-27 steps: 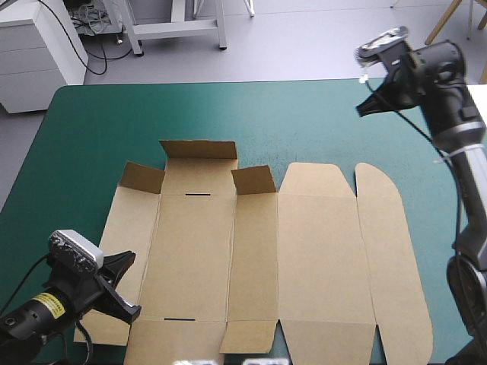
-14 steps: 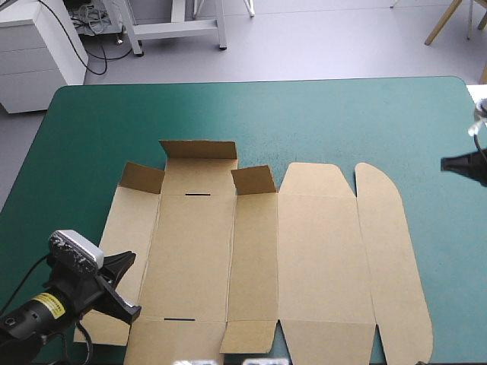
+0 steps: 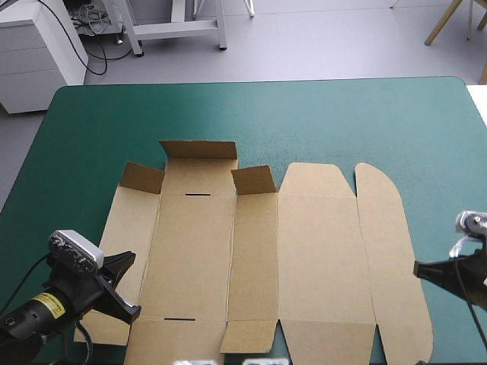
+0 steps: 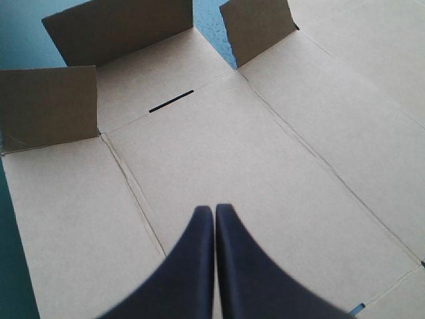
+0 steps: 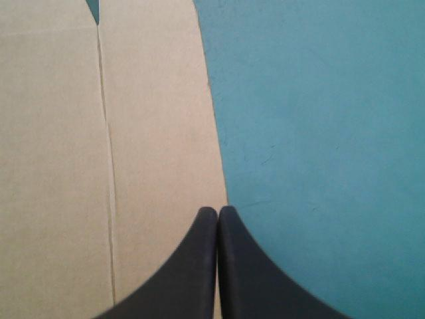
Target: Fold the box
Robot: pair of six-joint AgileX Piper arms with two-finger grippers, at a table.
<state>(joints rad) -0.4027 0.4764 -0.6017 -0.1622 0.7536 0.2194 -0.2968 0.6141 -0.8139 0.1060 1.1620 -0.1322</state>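
**While the box lies flat, the right gripper drops to its near right edge**

Where the right gripper (image 3: 418,268), two black curved fins, stood raised over the far right of the bench earlier, and just before showed only at the right edge, it is now low at the near right, its tip pointing left at the box (image 3: 266,258), a flat cut sheet of brown cardboard. The box and the left gripper (image 3: 128,295) have not moved.

The high view does not settle how either pair of fingers stands; the wrist views do. The left gripper (image 4: 214,209) is clenched, empty, its fins meeting in one arch over the board close to a crease (image 4: 133,193). Ahead of it are a dark slot (image 4: 171,101) and three short flaps (image 4: 119,30) standing up. The right gripper (image 5: 217,211) is likewise clenched on nothing, its tip right at the box's outer edge, brown board (image 5: 153,119) on one side and bare teal-green cover (image 5: 319,133) on the other; whether it touches the board cannot be told.

The box lies in the near half of the bench (image 3: 319,122), its long axis running left to right. Its rounded lid panels point right, and the raised flaps (image 3: 199,158) line the far edge of its left half.
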